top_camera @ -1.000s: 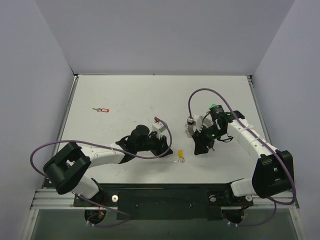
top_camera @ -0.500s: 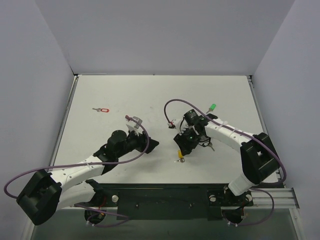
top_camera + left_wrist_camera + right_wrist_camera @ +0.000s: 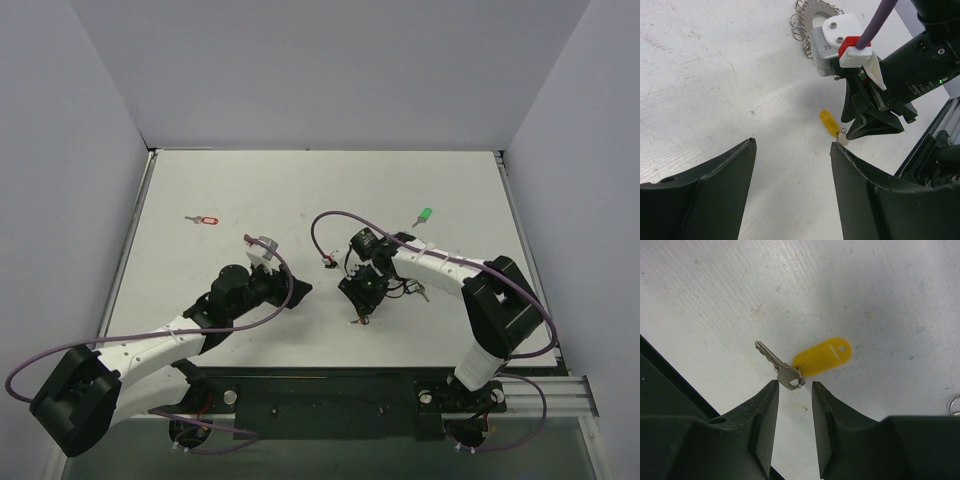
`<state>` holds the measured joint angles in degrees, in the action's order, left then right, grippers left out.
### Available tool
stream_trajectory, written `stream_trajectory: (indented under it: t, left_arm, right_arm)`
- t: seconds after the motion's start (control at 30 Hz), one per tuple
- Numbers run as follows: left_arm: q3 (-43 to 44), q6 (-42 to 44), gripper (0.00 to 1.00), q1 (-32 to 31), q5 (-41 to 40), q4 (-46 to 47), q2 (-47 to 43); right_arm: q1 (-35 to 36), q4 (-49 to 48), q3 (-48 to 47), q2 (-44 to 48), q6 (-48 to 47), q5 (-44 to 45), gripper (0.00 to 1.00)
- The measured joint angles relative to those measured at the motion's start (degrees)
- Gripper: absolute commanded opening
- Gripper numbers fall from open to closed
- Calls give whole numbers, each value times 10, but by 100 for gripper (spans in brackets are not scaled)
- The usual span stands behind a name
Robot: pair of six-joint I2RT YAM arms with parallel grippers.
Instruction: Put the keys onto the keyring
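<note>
White bench [image 3: 300, 190], grey walls [image 3: 300, 70] — open room beyond yellow key [image 3: 820, 357]; right jaws slightly apart at it, gripping nothing — left jaws wide, empty.

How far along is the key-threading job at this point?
Done: nothing visibly threaded. In hand: the right tool straddles the yellow key, not yet gripping. Left: it, the red key and the green key lie loose, apart from the keyring.

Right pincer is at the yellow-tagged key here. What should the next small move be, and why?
Probably ease the right pincer slightly further over the yellow-tagged key, then close. Its jaws stand a little apart, and the key's metal head sits just at their tips, ungripped, flat on the table.
</note>
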<state>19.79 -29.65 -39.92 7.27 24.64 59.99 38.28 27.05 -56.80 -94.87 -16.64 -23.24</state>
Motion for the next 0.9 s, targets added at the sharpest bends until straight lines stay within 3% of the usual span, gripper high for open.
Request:
stream_trajectory:
  t: [0.7, 0.77, 0.9]
  left_arm:
    - [-5, 0, 71, 0, 0, -1, -24]
    - [-6, 0, 71, 0, 0, -1, -28]
    - [-11, 0, 68, 0, 1, -1, -39]
  right_arm:
    - [5, 7, -7, -26, 1, 10, 10]
    - [5, 8, -7, -26, 1, 10, 0]
    - [4, 13, -9, -26, -1, 6, 0]
